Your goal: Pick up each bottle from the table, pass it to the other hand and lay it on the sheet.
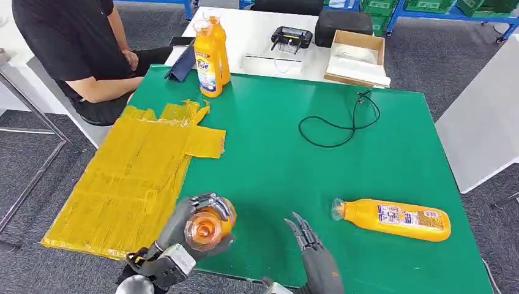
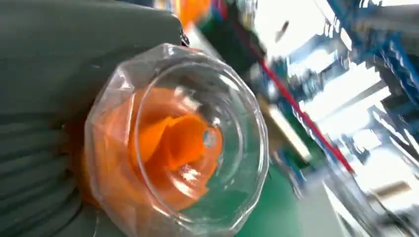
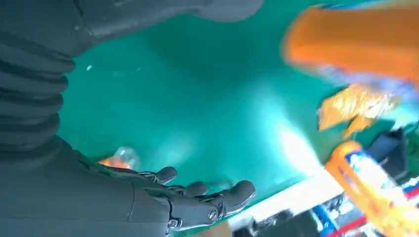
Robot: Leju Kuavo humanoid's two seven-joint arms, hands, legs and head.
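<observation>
My left hand (image 1: 190,229) grips an orange bottle (image 1: 207,229) low over the table's front edge, beside the yellow sheet (image 1: 131,177). Its clear cap points up at the head camera. In the left wrist view the clear cap (image 2: 188,143) sits close against my left hand (image 2: 44,108). A little to the right, my right hand (image 1: 304,236) is open, its fingers apart and holding nothing; in the right wrist view the right hand (image 3: 163,202) hangs over the green table. Another orange bottle (image 1: 392,218) lies on its side at the front right. Two more bottles (image 1: 211,55) stand upright at the back.
A person sits at the far left corner, behind the sheet. A black cable (image 1: 339,122) loops on the green table (image 1: 294,159). On the white table behind stand a cardboard box (image 1: 358,58) and a black device (image 1: 292,38).
</observation>
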